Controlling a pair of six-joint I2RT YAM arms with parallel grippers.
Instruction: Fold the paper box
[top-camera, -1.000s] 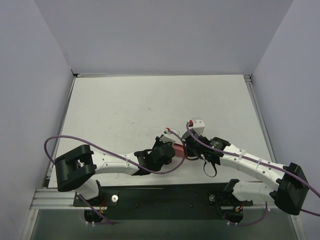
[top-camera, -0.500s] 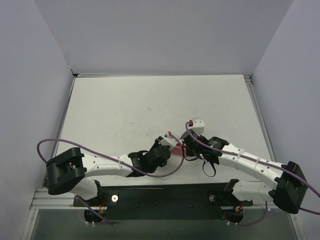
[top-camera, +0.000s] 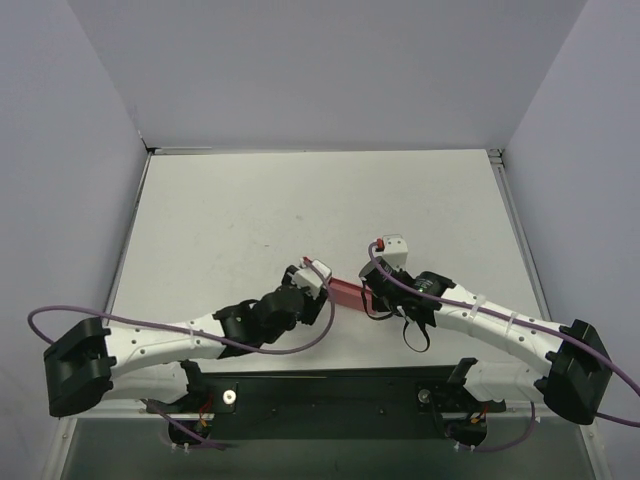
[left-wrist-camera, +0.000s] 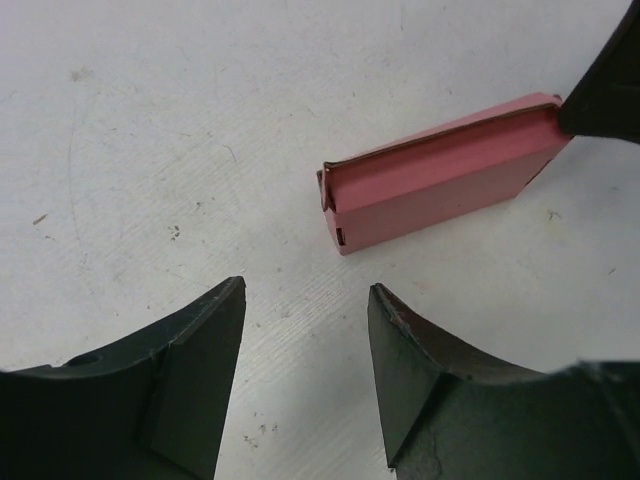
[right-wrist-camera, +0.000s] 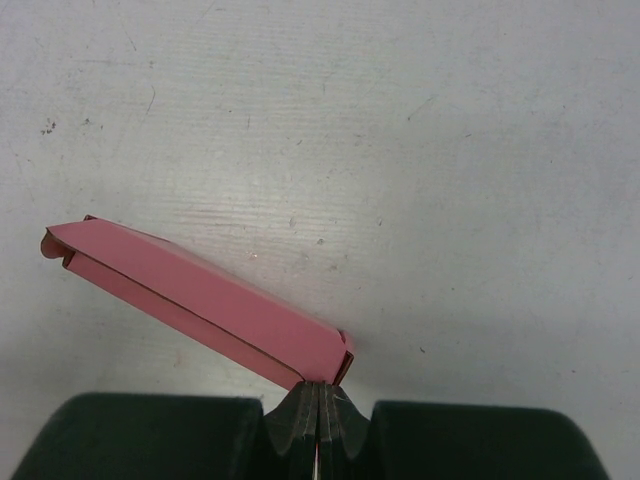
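My right hand (right-wrist-camera: 318, 398) is pressed together on one end corner of the paper box (right-wrist-camera: 200, 295), pinching only a thin edge of the pink card. From that pinch the box runs out low over the table (top-camera: 250, 200). I cannot tell whether its underside rests there or hangs just clear. My left hand (left-wrist-camera: 305, 292) is spread and holds nothing. It sits just short of the box's free end, which lies off to one side of the gap between my fingers.

My worry is the small grip. If I push on the free end, the box could swing about the pinched corner or slide out of it. Squeezing harder could crush the corner or put a crease where none belongs. The flap at the free end looks slightly sprung. If my left hand comes in off-line, one finger would likely butt the end face and shove the whole box instead of tucking the flap.
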